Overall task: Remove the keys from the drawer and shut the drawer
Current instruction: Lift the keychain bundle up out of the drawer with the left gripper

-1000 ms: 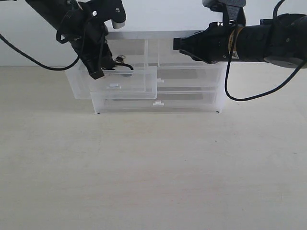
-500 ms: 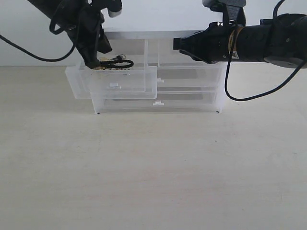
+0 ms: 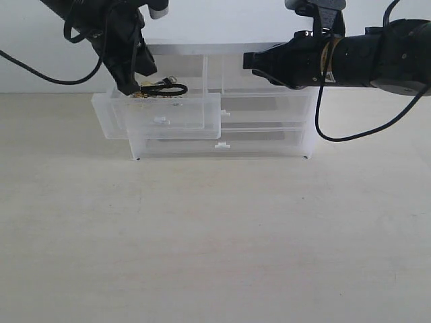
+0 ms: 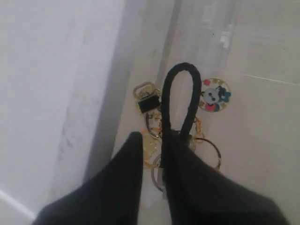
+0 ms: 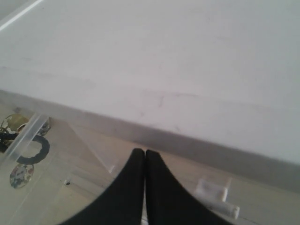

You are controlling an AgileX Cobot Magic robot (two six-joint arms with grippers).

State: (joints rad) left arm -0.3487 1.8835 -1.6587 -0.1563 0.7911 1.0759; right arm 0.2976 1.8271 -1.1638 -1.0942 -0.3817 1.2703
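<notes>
Left tool (image 3: 132,89) is slightly open. Right tool (image 3: 248,60), closed and empty, hovers above the cabinet (image 3: 269,114). On the desk (image 3: 215,235), the cabinet's left half-width drawer (image 3: 161,120) stands pulled out. The keys (image 4: 191,115) lie inside it, not gripped. By my judgement, clearing them away and closing the drawer remain.

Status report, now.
Left end effector slightly open, just above open drawer. Right end effector shut, empty, by top of cabinet. Drawer not yet closed. No obstruction seen.
</notes>
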